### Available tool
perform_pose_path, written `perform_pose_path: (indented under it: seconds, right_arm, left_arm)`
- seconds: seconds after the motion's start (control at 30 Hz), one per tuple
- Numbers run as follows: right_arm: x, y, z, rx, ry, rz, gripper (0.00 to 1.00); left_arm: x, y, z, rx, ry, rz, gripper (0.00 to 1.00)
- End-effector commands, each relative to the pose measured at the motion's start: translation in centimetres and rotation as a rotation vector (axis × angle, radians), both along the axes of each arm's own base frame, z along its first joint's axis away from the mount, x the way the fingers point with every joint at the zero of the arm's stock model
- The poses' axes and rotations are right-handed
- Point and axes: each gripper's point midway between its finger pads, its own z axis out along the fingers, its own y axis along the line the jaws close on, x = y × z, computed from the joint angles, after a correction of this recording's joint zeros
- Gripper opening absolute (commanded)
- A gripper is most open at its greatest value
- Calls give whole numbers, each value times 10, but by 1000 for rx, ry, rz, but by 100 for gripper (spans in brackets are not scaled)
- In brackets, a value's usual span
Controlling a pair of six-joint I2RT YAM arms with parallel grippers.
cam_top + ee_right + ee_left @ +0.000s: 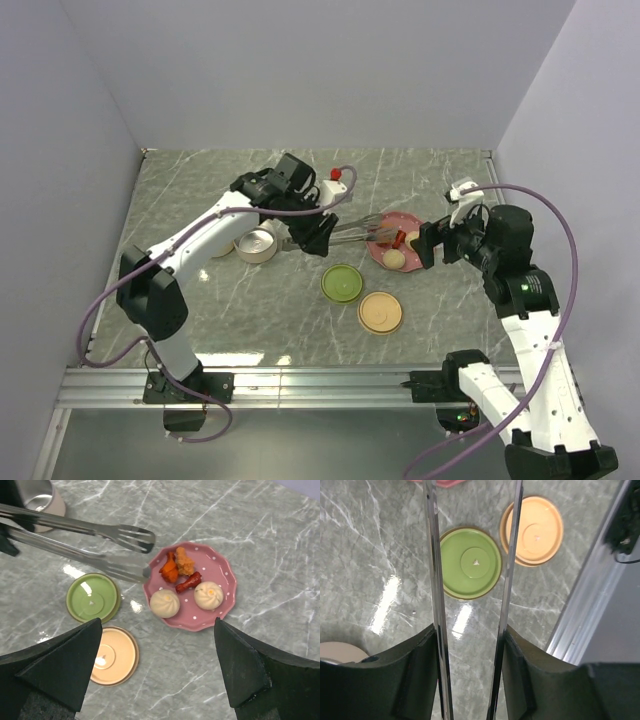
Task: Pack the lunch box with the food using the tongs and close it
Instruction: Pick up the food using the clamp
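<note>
A: What is the left gripper [470, 650] doing?

B: It is clamped on the tongs [436, 570], 1 finger against each arm. The arms stand apart, with the tips at the plate's [222, 572] rim, short of the food [172, 570].

A: And the right gripper [157, 655]?

B: Its jaws are wide apart and empty, hovering near the plate.

A: Where is the food?

B: All on the plate: red-orange chunks bunched together, with 2 buns [164, 603] beside them. The box [258, 244] sits well apart, to the left.

A: How should the pick go?

B: I'd straddle 1 piece only and squeeze gently so a bun isn't crushed. Then lift straight up and carry it high past the 2 lids [93, 598] on the way to the box.
</note>
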Motion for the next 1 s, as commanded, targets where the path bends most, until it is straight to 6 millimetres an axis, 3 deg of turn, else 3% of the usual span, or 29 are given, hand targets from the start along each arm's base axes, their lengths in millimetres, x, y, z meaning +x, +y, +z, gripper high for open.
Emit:
perform_pose_path:
  seconds: [0.0,0.3,0.5,0.67,0.97]
  right_arm:
    - [-7,2,6,48,-2,7,100]
    - [12,-12,-12,184,206,-89,100]
    - [24,-30,-9,365,360,-126,100]
    - [27,-43,-1,414,366,-161,100]
    - [27,-41,-2,425,374,-145,100]
  left_arm:
    - [13,-17,14,-8,-97,-3,53]
    - [5,-37,-15,136,-173,-52,52]
    - [3,-50,-34,207,-169,-68,50]
    - [11,-53,-45,240,-170,-38,51]
    - [7,-57,-61,267,-115,-65,51]
